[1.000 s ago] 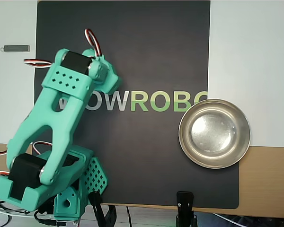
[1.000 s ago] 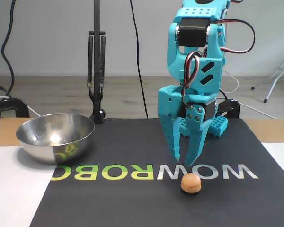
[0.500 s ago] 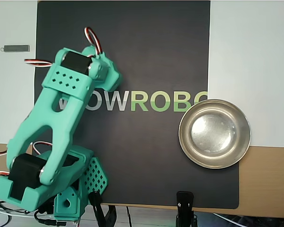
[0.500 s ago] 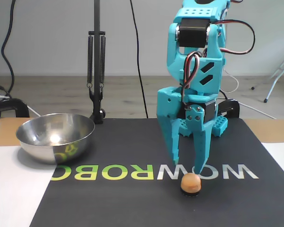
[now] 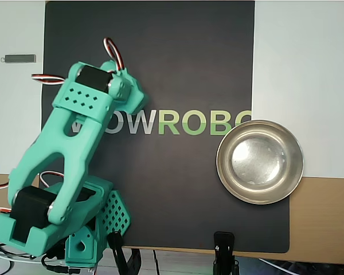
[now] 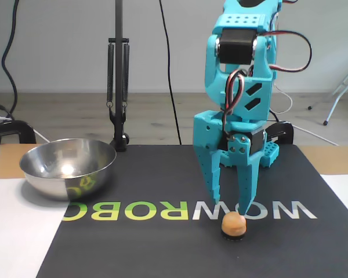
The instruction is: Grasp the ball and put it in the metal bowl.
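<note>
The ball, small and orange-tan, rests on a small black base on the dark mat, just in front of the logo in the fixed view. My gripper points down right above and slightly behind it, open, with its fingertips to either side of the ball's top and nothing held. The metal bowl stands at the left of that view, shiny, with nothing in it. In the overhead view the bowl is at the right, and the teal arm covers the ball.
A black mat with a WOWROBO logo covers the middle of the table. A black clamp stand rises behind the bowl. A small grey stick lies at the far left of the overhead view. The arm's base sits at the lower left there.
The gripper's fingers have spread from nearly shut to open. The gripper has come down slightly toward the ball. Ball and bowl have not moved.
</note>
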Robot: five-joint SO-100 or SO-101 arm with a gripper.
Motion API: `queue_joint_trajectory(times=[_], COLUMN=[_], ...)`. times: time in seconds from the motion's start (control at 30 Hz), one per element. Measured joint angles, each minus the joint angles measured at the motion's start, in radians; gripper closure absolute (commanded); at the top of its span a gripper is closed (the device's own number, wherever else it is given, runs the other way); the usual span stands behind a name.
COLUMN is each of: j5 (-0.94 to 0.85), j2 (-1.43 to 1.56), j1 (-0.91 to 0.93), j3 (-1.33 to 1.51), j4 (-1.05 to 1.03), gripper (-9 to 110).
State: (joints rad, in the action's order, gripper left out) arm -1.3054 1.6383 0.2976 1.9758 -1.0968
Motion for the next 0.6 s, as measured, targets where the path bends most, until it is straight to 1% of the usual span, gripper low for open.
queue_joint_trajectory(times=[0.6], j5=[0.000], j2=[-0.003], j1=[-0.025], j3=[0.002], j4=[0.000], gripper=[47])
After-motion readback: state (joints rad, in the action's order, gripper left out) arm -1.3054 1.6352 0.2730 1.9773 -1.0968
